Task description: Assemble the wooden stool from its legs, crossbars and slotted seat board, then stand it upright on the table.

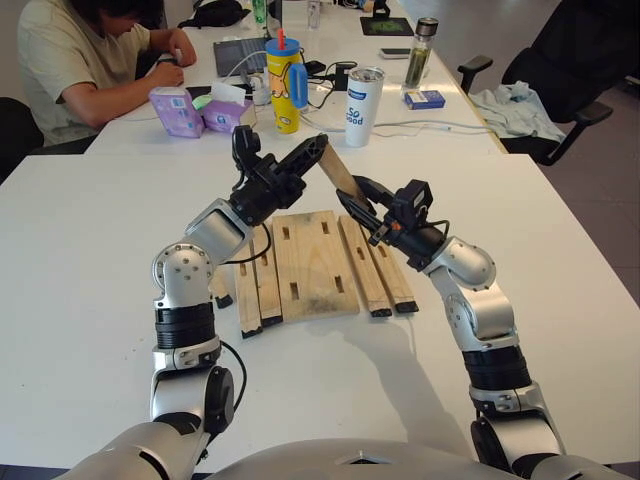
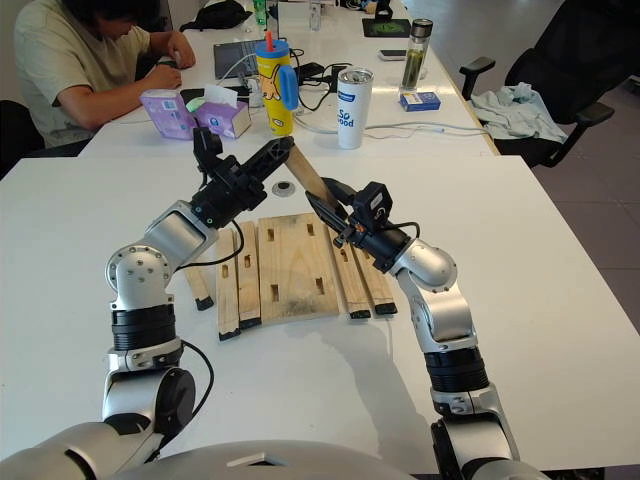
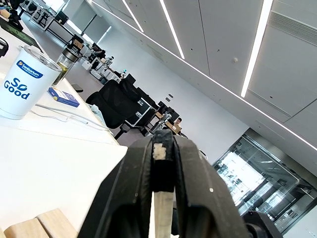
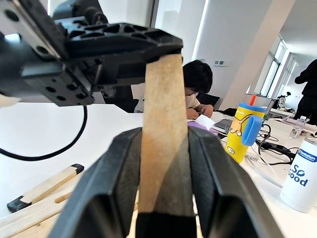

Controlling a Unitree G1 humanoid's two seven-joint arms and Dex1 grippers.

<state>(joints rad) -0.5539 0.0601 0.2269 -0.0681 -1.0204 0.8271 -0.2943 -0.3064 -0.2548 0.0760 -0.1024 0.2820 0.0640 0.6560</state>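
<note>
Here, the slotted seat board [image 1: 312, 268] lies flat on the table [image 1: 90, 260] with loose legs [image 1: 378, 272] beside it on both sides, and over its far edge the right gripper [image 1: 358, 200] squeezes one tilted wooden piece [image 1: 341, 174] low down while the left gripper [image 1: 312, 150] squeezes its top.

silver arms [image 1: 482, 305], black joint rings, black cables [image 4: 84, 119], black fingers [image 4: 115, 184]

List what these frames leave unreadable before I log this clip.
Held wooden piece: its lower end sits inside the right gripper in the head and right wrist views. The left wrist view gives one thin edge between the left gripper fingers.
Slats right of the seat board: far ends are behind the right gripper.
Loose leg: upper part is under the left forearm.
</note>
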